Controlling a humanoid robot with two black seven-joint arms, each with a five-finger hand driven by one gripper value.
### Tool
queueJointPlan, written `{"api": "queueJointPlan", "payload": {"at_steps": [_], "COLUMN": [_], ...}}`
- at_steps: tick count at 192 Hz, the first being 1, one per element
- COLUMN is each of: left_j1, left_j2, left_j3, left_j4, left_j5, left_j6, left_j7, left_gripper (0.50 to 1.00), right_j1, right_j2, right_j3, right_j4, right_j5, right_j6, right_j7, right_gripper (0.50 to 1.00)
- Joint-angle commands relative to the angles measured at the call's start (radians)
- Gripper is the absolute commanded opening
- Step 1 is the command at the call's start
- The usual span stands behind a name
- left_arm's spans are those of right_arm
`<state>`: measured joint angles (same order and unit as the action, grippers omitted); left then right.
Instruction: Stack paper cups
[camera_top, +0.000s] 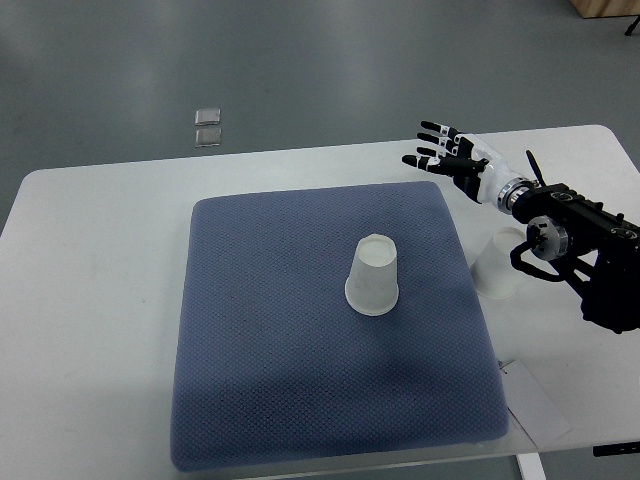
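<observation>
From here I count two paper cups, and they are not stacked yet. One cup (373, 278) stands upside down near the middle of the blue mat (270, 350), wide rim down on the fabric. The second cup (497, 265) is also upside down, off the mat, on the bare table (90, 260) just beside the mat's right edge and partly tucked under my right arm's wrist joint. My right hand (450, 158) hovers past the mat's far right corner, fingers spread and holding nothing. The left arm does not show. I judge the job barely begun: I need to grasp one cup and set it over the other. A loose sheet of paper (535, 405) lies near the table's near right corner.
</observation>
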<state>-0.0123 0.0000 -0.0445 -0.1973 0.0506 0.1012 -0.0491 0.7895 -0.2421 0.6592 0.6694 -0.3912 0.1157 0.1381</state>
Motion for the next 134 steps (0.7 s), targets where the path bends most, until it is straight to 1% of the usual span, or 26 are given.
{"api": "queueJointPlan", "payload": {"at_steps": [1, 18, 97, 117, 134], "left_j1": [0.0, 0.0, 0.0, 0.0, 0.0], "left_j2": [0.0, 0.0, 0.0, 0.0, 0.0], "left_j3": [0.0, 0.0, 0.0, 0.0, 0.0], "left_j4": [0.001, -0.001, -0.001, -0.001, -0.001], "left_j5": [0.0, 0.0, 0.0, 0.0, 0.0], "left_j6": [0.0, 0.0, 0.0, 0.0, 0.0], "left_j7": [0.0, 0.0, 0.0, 0.0, 0.0], "left_gripper": [1.0, 1.0, 1.0, 1.0, 1.0], "right_j1": [0.004, 0.005, 0.013, 0.033, 0.036], "right_j2": [0.0, -0.003, -0.037, -0.069, -0.088], "right_j3": [-0.001, -0.006, 0.002, -0.004, 0.0], "right_j4": [-0.005, -0.005, -0.004, -0.004, 0.002], "right_j5": [0.0, -0.002, -0.002, -0.02, -0.06], "right_j6": [0.001, 0.012, 0.004, 0.025, 0.093], "right_j7": [0.0, 0.0, 0.0, -0.002, -0.002], "right_gripper": [0.913, 0.913, 0.913, 0.913, 0.913]}}
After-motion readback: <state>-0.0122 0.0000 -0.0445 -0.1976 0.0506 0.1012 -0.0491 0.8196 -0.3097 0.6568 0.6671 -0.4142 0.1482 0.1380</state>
